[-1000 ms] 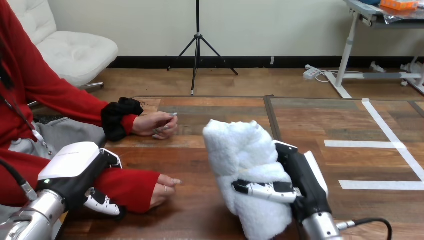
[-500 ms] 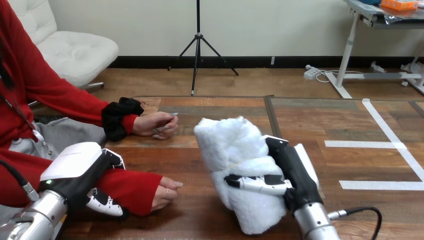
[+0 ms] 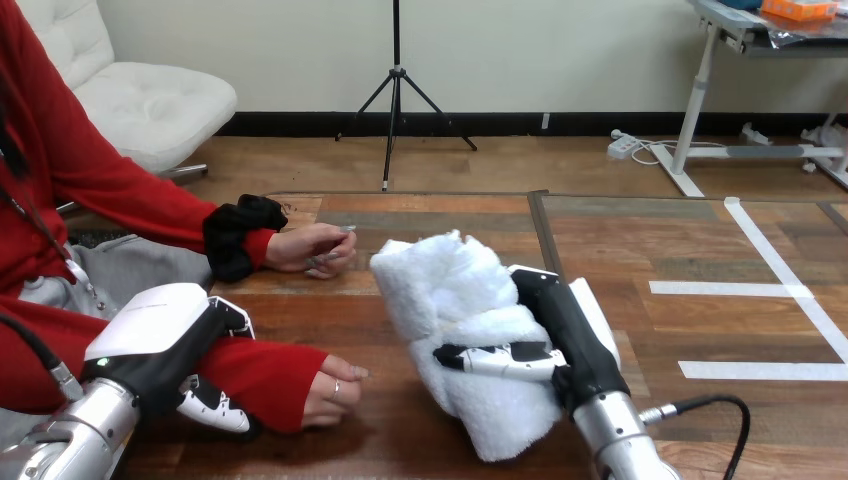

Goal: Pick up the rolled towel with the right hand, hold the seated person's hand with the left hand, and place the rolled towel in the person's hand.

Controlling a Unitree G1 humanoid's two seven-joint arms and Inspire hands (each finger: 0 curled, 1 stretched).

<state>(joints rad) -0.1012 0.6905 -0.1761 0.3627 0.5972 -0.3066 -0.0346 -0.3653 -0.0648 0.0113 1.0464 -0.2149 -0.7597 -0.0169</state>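
A white rolled towel (image 3: 455, 310) is held above the table's middle with my right hand (image 3: 565, 335) shut on it, thumb across its front. My left hand (image 3: 160, 345) lies over the person's near forearm in a red sleeve (image 3: 260, 375). Its fingers (image 3: 212, 408) curl round the sleeve's near side. The person's hand (image 3: 335, 385) at the end of that sleeve rests on the table, loosely curled. It lies just left of the towel's lower end and apart from it.
The person's other hand (image 3: 315, 250) rests farther back on the wooden table (image 3: 400, 440), fingers pinched together. White tape lines (image 3: 765, 290) mark the table's right part. The person's body lines the left edge.
My right hand has carried the towel leftward, closer to the person's near hand. My left hand and the forearm under it have shifted slightly right.
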